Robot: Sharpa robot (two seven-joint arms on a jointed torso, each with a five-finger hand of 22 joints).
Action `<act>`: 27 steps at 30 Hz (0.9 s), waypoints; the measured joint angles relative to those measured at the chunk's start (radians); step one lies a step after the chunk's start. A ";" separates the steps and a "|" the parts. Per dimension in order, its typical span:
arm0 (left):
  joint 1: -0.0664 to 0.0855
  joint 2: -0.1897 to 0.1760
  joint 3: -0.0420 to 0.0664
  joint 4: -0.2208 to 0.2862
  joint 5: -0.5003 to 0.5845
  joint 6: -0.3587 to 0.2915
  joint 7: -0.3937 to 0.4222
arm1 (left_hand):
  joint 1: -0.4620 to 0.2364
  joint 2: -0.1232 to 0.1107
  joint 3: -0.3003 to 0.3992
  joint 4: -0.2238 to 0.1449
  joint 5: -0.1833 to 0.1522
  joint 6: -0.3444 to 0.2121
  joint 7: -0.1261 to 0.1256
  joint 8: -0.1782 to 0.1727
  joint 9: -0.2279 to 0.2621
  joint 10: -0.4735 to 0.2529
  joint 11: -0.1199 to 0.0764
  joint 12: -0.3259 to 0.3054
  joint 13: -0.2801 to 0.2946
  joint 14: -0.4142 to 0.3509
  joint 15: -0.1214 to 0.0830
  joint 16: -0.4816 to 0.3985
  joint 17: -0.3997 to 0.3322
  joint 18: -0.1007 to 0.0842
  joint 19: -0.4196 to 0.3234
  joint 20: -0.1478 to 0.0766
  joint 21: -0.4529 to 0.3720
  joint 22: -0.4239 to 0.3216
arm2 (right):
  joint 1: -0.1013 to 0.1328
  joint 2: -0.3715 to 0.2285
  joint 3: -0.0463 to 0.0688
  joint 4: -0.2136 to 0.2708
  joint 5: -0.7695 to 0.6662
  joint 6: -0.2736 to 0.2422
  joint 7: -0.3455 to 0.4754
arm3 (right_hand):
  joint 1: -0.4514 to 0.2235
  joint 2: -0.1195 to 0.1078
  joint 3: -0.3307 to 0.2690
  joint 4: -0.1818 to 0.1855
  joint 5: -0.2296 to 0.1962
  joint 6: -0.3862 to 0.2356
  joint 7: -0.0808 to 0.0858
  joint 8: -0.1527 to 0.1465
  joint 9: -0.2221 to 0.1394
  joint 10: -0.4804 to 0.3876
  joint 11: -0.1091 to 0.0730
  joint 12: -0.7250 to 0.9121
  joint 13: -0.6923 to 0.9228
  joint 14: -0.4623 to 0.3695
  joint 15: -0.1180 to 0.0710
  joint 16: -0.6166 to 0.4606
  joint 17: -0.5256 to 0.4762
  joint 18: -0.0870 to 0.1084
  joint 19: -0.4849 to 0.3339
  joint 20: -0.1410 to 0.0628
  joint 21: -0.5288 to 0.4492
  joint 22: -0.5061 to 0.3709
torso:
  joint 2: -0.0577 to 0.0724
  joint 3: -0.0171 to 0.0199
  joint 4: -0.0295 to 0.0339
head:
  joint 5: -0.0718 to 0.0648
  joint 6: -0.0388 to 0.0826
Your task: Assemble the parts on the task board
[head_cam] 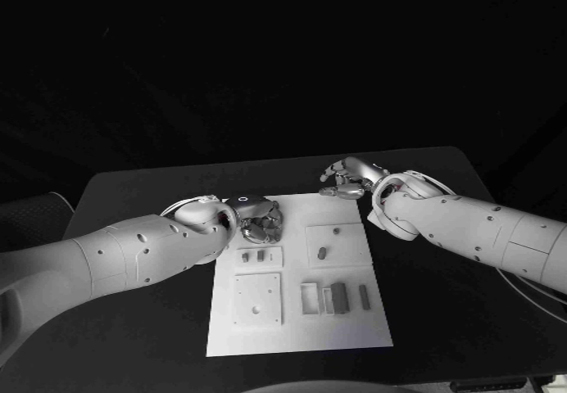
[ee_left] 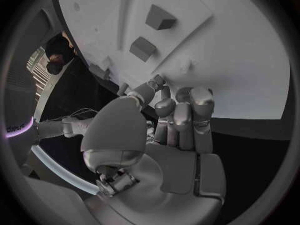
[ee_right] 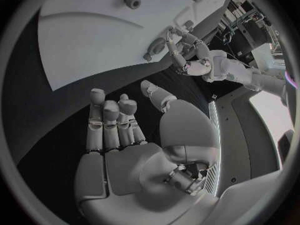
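Black table (head_cam: 142, 184), dark surroundings. White task board (head_cam: 296, 327) at centre; grey parts (head_cam: 339, 296) mostly lie loose on it, so assembly looks barely begun. Left hand (head_cam: 256, 223) over the board's far-left corner, fingers curled; whether it holds anything, cannot tell. Right hand (head_cam: 350, 178) beyond the far-right corner, released.

Black table (head_cam: 142, 184), dark surroundings

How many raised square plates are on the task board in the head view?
3 on the task board: one just below the left robot hand holding two small parts, one at upper right, one at lower left. The left robot hand may hide more.
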 measured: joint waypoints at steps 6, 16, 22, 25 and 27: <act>0.000 -0.011 0.000 0.003 0.020 -0.004 0.004 | 0.000 0.004 0.000 0.000 0.000 0.000 0.000 -0.001 0.001 0.000 0.000 0.000 0.000 0.000 0.000 0.000 0.002 0.000 -0.001 0.001 0.000 0.000 | 0.000 -0.001 0.000 -0.001 0.000 0.000 0.000 | 0.000 0.000 0.000 0.000 0.000 -0.002 0.002 0.003 0.000 0.000 0.000 0.000 0.000 0.000 0.000 0.000 0.000 -0.001 0.000 0.000 0.000 0.000 | 0.000 -0.0001 0.0001 | 0.000 0.000; 0.000 -0.037 0.000 0.017 0.053 -0.018 0.010 | -0.002 0.006 0.002 -0.004 0.000 0.002 0.002 -0.001 0.004 0.002 -0.002 0.000 0.000 0.004 -0.004 0.000 0.006 0.000 -0.001 0.002 0.004 0.000 | 0.000 -0.002 0.000 -0.003 0.000 0.000 0.000 | 0.000 0.000 0.000 0.000 0.000 -0.002 0.002 0.003 0.000 0.000 0.000 0.000 0.000 0.000 0.000 0.000 0.000 -0.001 0.000 0.000 0.000 0.000 | 0.000 -0.0006 0.0007 | 0.000 0.002; 0.000 -0.060 0.001 0.036 0.071 -0.023 0.011 | -0.001 0.012 0.002 -0.004 0.000 0.010 0.008 0.001 0.004 0.004 -0.003 0.000 0.001 0.005 -0.002 0.000 0.007 0.000 -0.001 0.002 0.004 0.000 | 0.000 -0.002 0.000 -0.006 0.000 0.000 0.000 | 0.000 0.000 0.000 0.000 0.000 -0.002 0.001 0.003 0.000 0.000 0.000 0.000 0.000 0.002 -0.002 0.000 0.000 -0.002 0.000 0.000 0.000 0.000 | 0.000 -0.0012 0.0008 | 0.002 0.004; 0.000 -0.076 0.003 0.050 0.077 -0.025 0.011 | -0.001 0.014 0.002 -0.004 0.000 0.011 0.007 0.001 0.004 0.004 -0.004 0.000 0.001 0.005 -0.002 0.000 0.009 0.001 0.000 0.003 0.004 0.000 | 0.000 -0.003 0.000 -0.006 0.000 0.000 0.000 | 0.000 0.000 0.000 0.000 0.000 -0.002 0.001 0.003 -0.001 0.000 0.000 0.000 0.000 0.002 -0.002 0.000 0.000 -0.002 0.000 0.000 0.000 0.000 | 0.000 -0.0011 0.0014 | 0.003 0.005; 0.000 -0.088 0.006 0.059 0.080 -0.026 0.011 | -0.001 0.014 0.002 -0.004 0.000 0.011 0.007 0.001 0.004 0.004 -0.004 0.000 0.001 0.005 -0.002 0.000 0.010 0.001 0.000 0.003 0.004 0.000 | 0.000 -0.004 0.000 -0.006 0.000 0.000 0.000 | 0.000 0.000 0.000 0.000 0.000 -0.002 0.001 0.003 -0.001 0.000 0.000 0.000 0.000 0.002 -0.002 0.000 0.000 -0.002 0.000 0.000 0.000 0.000 | -0.001 -0.0011 0.0019 | 0.003 0.005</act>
